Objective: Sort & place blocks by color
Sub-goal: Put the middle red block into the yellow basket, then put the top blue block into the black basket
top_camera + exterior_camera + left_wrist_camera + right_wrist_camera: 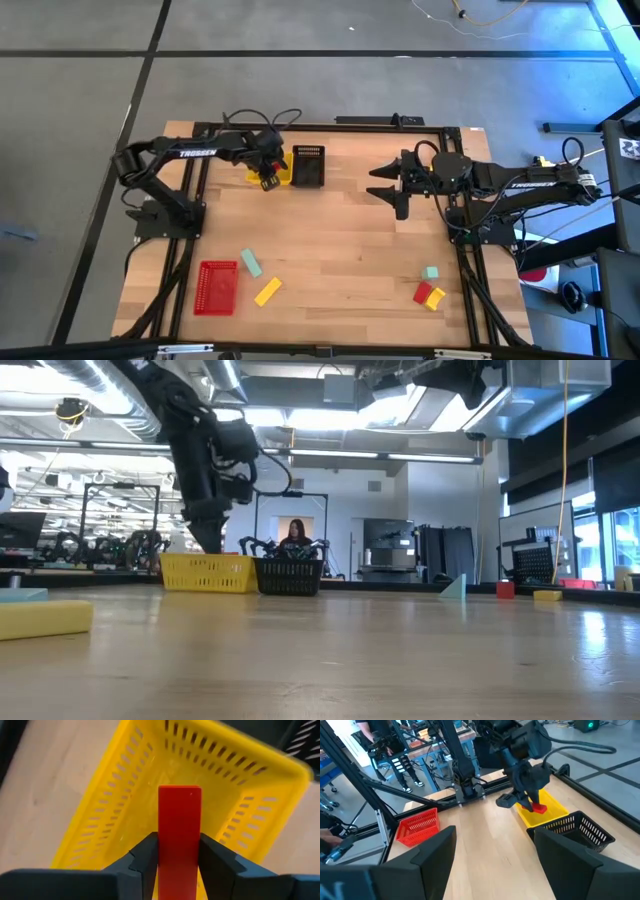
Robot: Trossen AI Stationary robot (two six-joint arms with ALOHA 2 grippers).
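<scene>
My left gripper (268, 168) hangs over the yellow basket (256, 178) at the table's far side, shut on a red block (179, 820). From the right wrist view the red block (539, 808) shows below its fingers, above the yellow basket (551, 810). My right gripper (396, 186) waits open, in the air toward the far right. A teal block (250, 263) and a yellow block (267, 291) lie flat near the red basket (217, 287). Teal (430, 272), red (423, 292) and yellow (437, 299) blocks lie together at the near right. My left gripper pinches the long red block between its two fingers (145, 857), on the block's long sides (162, 845), coming from above and pointing down. The fingers lie along the block. Its free end (179, 792) sticks out past the fingertips, lifted clear above the yellow basket's floor.
A black basket (308, 165) stands right beside the yellow one, toward the table's right. The red basket sits at the near left. Bare wood lies across the table's middle (340, 250). Black frame rails run along the table's edges. A person (296, 538) shows far behind the table.
</scene>
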